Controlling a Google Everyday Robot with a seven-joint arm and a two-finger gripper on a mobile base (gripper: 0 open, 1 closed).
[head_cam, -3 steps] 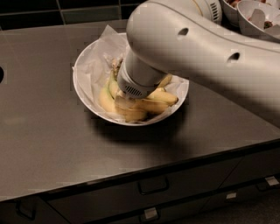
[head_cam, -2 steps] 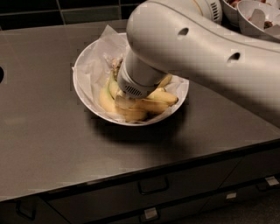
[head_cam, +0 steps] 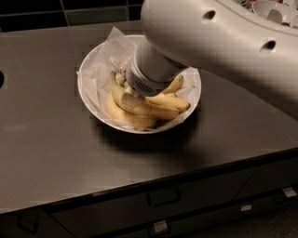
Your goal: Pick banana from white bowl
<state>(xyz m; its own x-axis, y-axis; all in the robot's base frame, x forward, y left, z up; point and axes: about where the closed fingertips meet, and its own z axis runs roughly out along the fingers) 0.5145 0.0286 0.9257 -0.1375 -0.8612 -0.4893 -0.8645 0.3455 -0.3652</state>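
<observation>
- One arm (head_cam: 219, 42) in my view, thick white, coming in from the top right and reaching down-left into the white bowl (head_cam: 83, 92).
- gripper (head_cam: 139, 85) is down inside the bowl, at the end of the ribbed grey wrist, right on top of the banana pile, left of centre.
- Wrist body hides the gripping end from me; it is clenched, but I cannot tell if it is grasping a banana.
- banana (head_cam: 160, 103): a bunch of several yellow ones lying in the bowl, front half, tips pointing right, stem ends towards the left under the wrist.
- One curved banana tip pokes out on the right of the wrist, near the far rim.
- Some brown marks on the peels; the lowest fruit rests against the front wall of the bowl.
- All bananas look to be resting in the bowl; none is clearly raised.
- crumpled white paper (head_cam: 111, 49) lines the bowl and sticks up past the rim at the back left.
- Bowl sits flat on the dark counter (head_cam: 51, 153), about mid-depth, slightly left of centre.
- Bowl throws a shadow on the counter towards the front.
- Below the counter edge: dark drawers (head_cam: 163, 197) with handles.
- Dark tiled wall (head_cam: 70, 11) behind the counter.
- Top right corner, behind the arm: smaller white bowls (head_cam: 275, 9), partly hidden.
</observation>
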